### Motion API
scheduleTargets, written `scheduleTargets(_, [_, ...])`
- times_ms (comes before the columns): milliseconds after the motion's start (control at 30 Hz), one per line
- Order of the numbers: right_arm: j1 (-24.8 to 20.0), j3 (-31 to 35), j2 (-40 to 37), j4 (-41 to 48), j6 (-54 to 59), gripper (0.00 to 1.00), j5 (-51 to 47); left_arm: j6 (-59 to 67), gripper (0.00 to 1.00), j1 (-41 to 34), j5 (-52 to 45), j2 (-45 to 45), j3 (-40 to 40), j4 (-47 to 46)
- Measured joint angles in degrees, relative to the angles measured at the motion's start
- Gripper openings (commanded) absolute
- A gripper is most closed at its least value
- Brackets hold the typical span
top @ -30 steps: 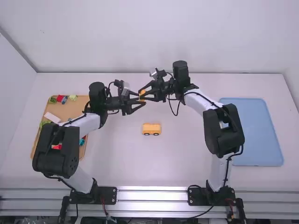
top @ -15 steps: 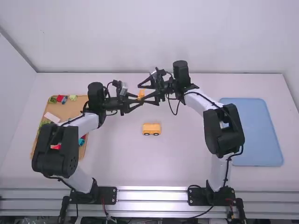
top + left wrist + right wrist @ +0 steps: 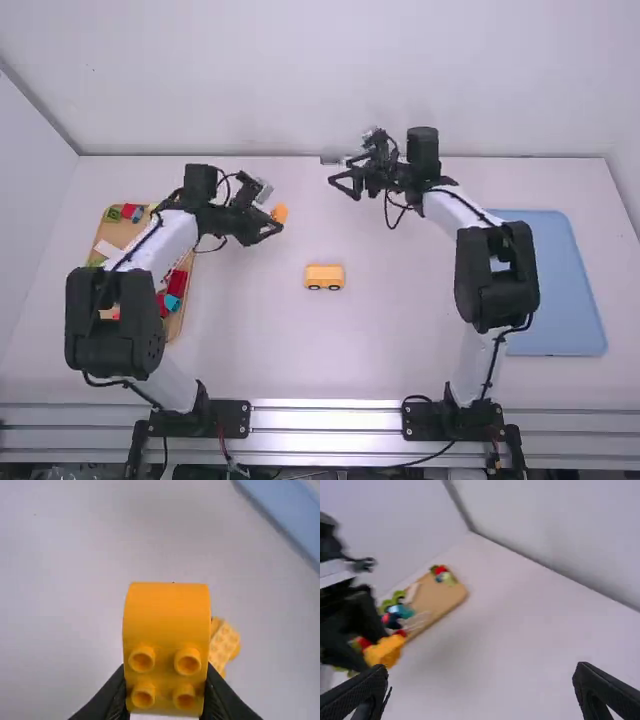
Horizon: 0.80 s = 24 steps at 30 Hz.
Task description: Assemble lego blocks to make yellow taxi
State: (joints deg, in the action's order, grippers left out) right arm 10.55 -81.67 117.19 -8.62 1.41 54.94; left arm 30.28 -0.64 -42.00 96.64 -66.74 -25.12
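My left gripper (image 3: 270, 226) is over the table's left half, beside the wooden tray. In the left wrist view the left gripper (image 3: 165, 692) is shut on a rounded orange-yellow block (image 3: 167, 615) whose four-stud face is turned to the camera. That block (image 3: 279, 213) hangs at its fingertips. A yellow car base with black wheels (image 3: 324, 277) stands at mid-table; its studded top (image 3: 224, 644) appears behind the held block. My right gripper (image 3: 345, 184) is farther back, right of the middle. The right gripper (image 3: 482, 685) is wide open with nothing between its fingers.
A wooden tray (image 3: 118, 232) with several coloured blocks lies at the left, partly under the left arm. On the right lies a blue tray (image 3: 560, 290), near the right arm. The wall (image 3: 300, 80) rises behind the table's far edge.
The right gripper has let go of the orange-yellow block and moved back to the right. My left gripper has drawn away to the left with the block, turning toward the front.
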Motion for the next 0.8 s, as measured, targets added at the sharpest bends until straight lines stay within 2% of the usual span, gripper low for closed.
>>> scheduleTargets(200, [2.05, -0.02, -4.22, 14.38, 6.23, 0.99, -14.23, 21.22, 0.02, -5.73, 13.60, 0.00, -3.48, -13.27])
scheduleTargets(333, [2.95, -0.04, -10.80, 22.77, 10.95, 0.99, -19.98, 32.96, 0.02, -8.11, 19.06, 0.42, -3.26, -16.20])
scheduleTargets(567, [2.73, -0.48, -16.13, 28.68, 15.28, 0.98, -22.60, 46.38, 0.02, -9.33, 23.56, 5.44, 0.63, -17.14])
scheduleTargets(800, [2.73, -0.48, -16.11, 29.86, 16.57, 0.99, -23.23, 47.01, 0.03, -9.33, 22.62, 8.61, 3.85, -10.62])
